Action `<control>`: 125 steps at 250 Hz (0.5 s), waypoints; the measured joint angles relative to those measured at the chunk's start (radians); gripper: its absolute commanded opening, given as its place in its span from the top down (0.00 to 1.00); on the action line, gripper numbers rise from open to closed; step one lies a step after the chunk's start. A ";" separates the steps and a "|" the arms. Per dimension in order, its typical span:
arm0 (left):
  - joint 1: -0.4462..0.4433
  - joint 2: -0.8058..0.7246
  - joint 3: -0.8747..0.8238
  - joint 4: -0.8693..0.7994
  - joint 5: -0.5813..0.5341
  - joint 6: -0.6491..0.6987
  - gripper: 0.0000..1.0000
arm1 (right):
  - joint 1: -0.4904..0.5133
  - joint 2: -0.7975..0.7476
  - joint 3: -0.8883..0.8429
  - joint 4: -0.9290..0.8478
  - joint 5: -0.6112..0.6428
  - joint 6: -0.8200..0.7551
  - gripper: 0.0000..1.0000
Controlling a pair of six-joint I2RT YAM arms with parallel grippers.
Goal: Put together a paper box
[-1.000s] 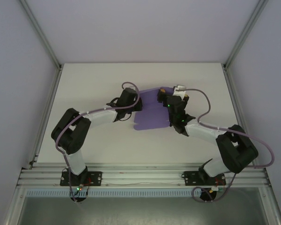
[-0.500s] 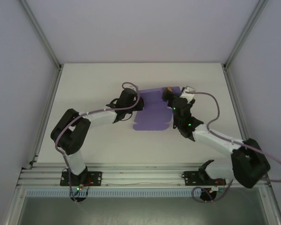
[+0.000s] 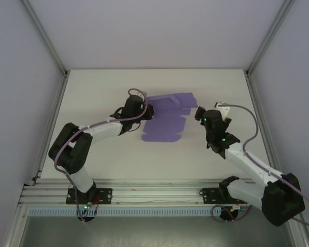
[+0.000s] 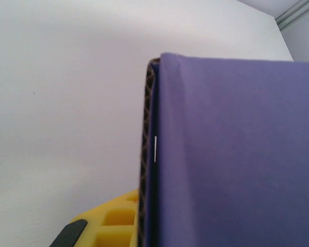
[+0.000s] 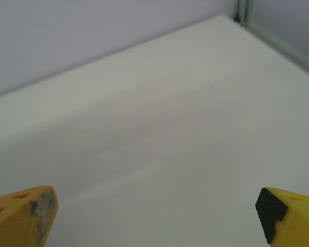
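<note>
The left gripper [image 3: 143,110] is clamped shut on the left edge of the paper box [image 3: 167,123], which lies mid-counter [image 3: 103,87]. The right gripper [image 5: 155,216] hangs wide open and empty near the box's right side. It should likely fold a flap against that anchoring grip.

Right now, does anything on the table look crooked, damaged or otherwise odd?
Nothing looks damaged. The violet-purple thin card paper box is partly folded, lying slightly skewed to the white table's edges, its left edge pinched in the shut left gripper.
</note>
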 measured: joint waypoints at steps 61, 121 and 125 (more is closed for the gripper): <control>0.000 0.000 0.000 0.001 0.003 -0.001 1.00 | 0.000 0.067 0.028 0.029 -0.103 -0.029 0.00; 0.016 0.008 0.004 0.001 0.004 -0.004 1.00 | -0.009 0.067 0.014 0.102 -0.241 -0.049 0.00; 0.017 0.010 0.004 0.001 0.004 -0.004 1.00 | -0.009 0.067 0.013 0.105 -0.248 -0.052 0.00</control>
